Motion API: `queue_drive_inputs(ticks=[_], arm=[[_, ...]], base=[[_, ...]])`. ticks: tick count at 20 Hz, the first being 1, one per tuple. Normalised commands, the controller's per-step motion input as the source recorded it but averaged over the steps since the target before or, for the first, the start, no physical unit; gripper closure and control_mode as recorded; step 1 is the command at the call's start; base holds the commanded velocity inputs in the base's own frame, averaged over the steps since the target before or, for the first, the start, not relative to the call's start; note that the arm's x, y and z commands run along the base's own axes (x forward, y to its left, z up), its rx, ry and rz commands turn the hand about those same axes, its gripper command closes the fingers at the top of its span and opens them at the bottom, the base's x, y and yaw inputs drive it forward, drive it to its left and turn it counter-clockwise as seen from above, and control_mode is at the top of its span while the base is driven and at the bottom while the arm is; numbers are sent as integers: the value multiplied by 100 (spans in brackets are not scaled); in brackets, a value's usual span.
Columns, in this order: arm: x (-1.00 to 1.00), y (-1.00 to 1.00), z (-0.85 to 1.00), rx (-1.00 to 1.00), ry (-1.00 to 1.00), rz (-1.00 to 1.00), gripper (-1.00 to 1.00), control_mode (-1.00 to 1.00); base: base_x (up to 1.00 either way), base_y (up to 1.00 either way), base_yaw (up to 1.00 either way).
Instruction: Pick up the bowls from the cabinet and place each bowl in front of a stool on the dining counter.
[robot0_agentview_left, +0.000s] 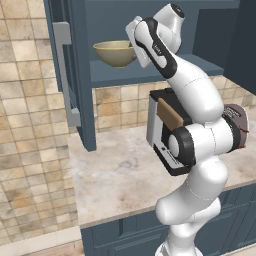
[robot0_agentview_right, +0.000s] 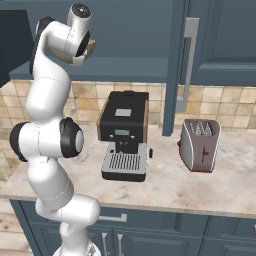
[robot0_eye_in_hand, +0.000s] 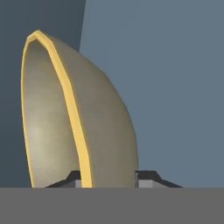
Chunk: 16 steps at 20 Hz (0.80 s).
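Two dark fingertips (robot0_eye_in_hand: 146, 177) show at the bottom of the hand view, one on each side of the wall of the olive-beige bowl (robot0_eye_in_hand: 105, 127), so the pincer (robot0_eye_in_hand: 109, 179) is closed down on the bowl's rim and has hold of it. The yellowish rim runs up between them, with the inside of the bowl on one side and its outer curve on the other.

Nearest in the base views, the beige marbled counter (robot0_agentview_left: 115, 185) carries a black coffee machine (robot0_agentview_right: 123, 132) and, to its right, a silver toaster (robot0_agentview_right: 200, 145); both stand upright and well apart. A tan tiled wall (robot0_agentview_right: 90, 100) rises behind them.

Higher and farther back, the white arm (robot0_agentview_left: 185, 85) reaches up into the dark blue cabinet (robot0_agentview_left: 150, 20), whose door (robot0_agentview_left: 75, 75) stands open with its grey bar handle (robot0_agentview_left: 67, 75) facing out. The bowl sits upright at the shelf (robot0_agentview_left: 150, 75) inside, just left of the hand. Whether it touches the shelf or hangs just above it I cannot tell.
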Motion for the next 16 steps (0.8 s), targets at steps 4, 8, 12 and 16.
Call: queue_drive_inputs(ticks=[4,8,12,16], arm=[[0,0,0,0,0,0,100,-100],[-8,0,0,0,-1,0,100,-100],[-27,-12,0,0,-6,0,100,-100],[-49,-23,0,3,-13,0,100,-100]], base=[[0,0,0],[0,0,0],[0,0,0],[0,0,0]])
